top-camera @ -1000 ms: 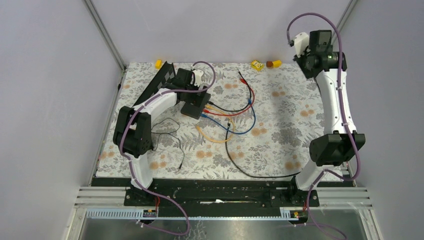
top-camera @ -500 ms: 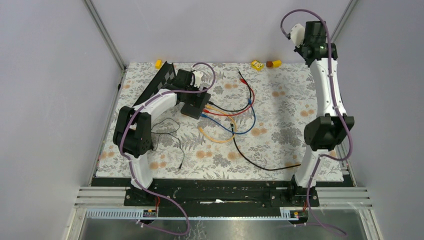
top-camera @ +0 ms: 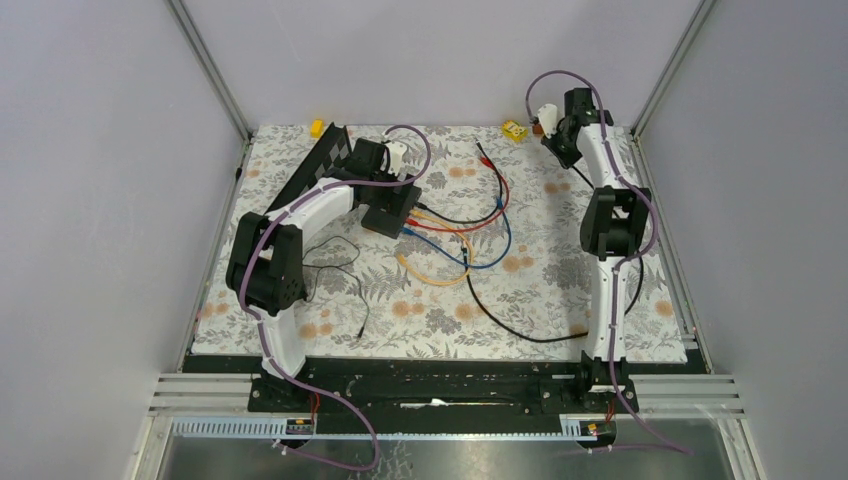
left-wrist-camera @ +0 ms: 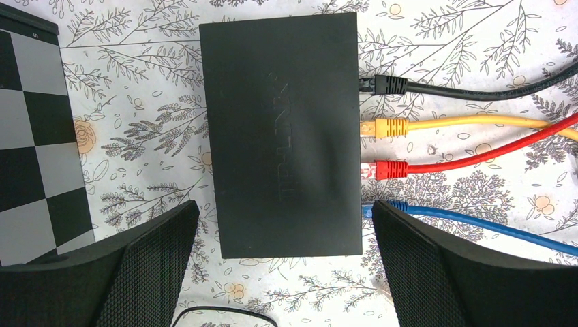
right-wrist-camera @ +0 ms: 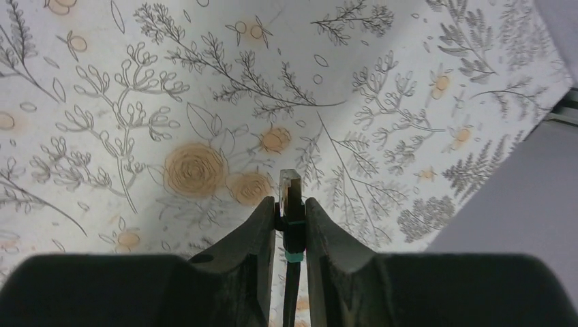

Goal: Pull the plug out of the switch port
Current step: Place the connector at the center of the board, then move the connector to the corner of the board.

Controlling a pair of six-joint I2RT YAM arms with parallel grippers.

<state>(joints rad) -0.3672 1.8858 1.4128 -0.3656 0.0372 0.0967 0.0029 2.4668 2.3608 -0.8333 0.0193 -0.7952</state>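
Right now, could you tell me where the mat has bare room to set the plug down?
Widest: between the red cable and the right arm. Smaller: the near edge, between the thin wire and the long black cable. Crowded: beside the switch, where four cables fan out.

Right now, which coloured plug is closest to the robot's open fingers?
The blue plug on the switch, right beside a finger of the left gripper; the red plug, yellow plug and black plug sit farther.
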